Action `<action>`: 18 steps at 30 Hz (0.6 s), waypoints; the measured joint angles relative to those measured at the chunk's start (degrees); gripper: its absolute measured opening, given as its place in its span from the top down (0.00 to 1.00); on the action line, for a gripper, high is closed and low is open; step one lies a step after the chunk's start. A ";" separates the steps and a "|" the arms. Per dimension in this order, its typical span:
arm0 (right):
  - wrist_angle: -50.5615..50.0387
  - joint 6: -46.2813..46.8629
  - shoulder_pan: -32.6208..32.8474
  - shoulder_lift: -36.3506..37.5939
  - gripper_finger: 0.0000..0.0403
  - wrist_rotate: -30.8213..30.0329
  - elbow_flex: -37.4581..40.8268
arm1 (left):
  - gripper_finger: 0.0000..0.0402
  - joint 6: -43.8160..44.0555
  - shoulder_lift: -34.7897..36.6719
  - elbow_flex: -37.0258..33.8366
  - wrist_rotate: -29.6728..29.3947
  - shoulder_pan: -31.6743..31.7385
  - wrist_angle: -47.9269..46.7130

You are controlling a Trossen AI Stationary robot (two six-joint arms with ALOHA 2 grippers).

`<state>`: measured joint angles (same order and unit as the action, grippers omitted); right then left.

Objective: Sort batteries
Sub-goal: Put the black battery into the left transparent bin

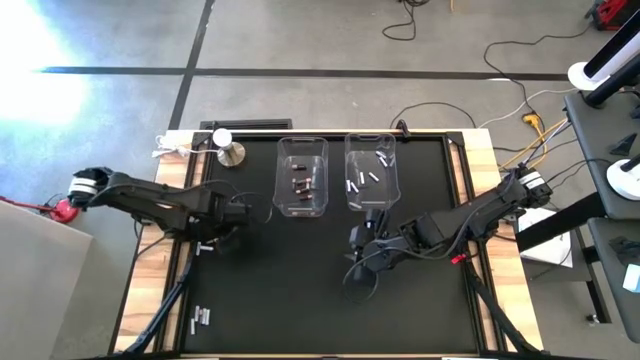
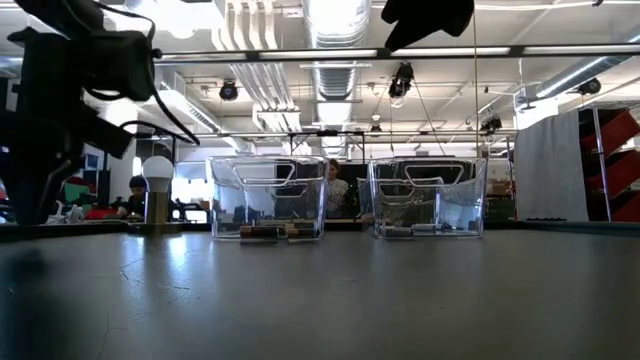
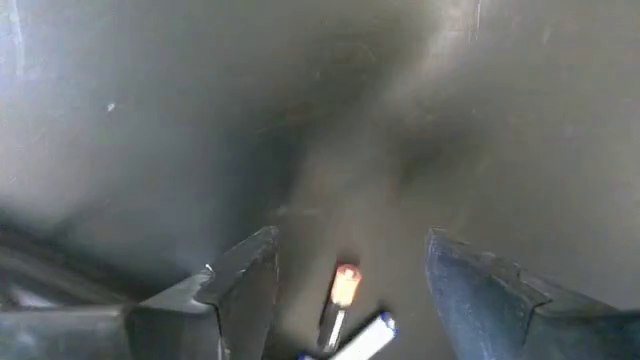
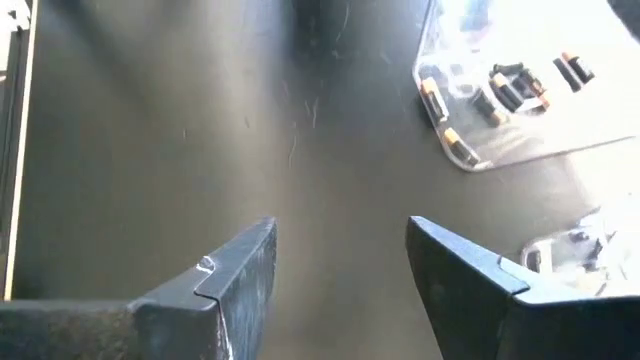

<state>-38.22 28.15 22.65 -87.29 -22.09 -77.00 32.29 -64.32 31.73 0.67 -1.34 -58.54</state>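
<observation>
The left gripper (image 1: pixel 205 243) hovers at nine o'clock on the black mat (image 1: pixel 330 300), jaws spread wide and empty, two batteries (image 3: pixel 345 318) lying loose between its fingers. They are small, smooth cylinders (they roll readily), so a finger clipping one could send it skittering, or both could get pinched together. The right gripper (image 1: pixel 357 240), also open and empty, waits near centre. Sorted cells lie in two clear plastic bins (image 1: pixel 302 176) at twelve o'clock; more sit at seven.
</observation>
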 joint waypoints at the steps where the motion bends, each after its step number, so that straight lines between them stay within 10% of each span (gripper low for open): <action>1: -0.06 -0.45 -0.10 0.00 0.47 0.00 -0.24 | 0.43 0.39 -0.82 -0.38 0.02 0.00 0.80; 18: -0.11 -4.95 -0.37 0.00 0.47 0.00 -0.63 | 0.51 1.39 -18.39 0.87 6.06 -0.37 -0.42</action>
<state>-38.33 23.20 22.28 -87.29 -22.09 -77.62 33.68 -82.72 32.60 6.73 -1.72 -58.96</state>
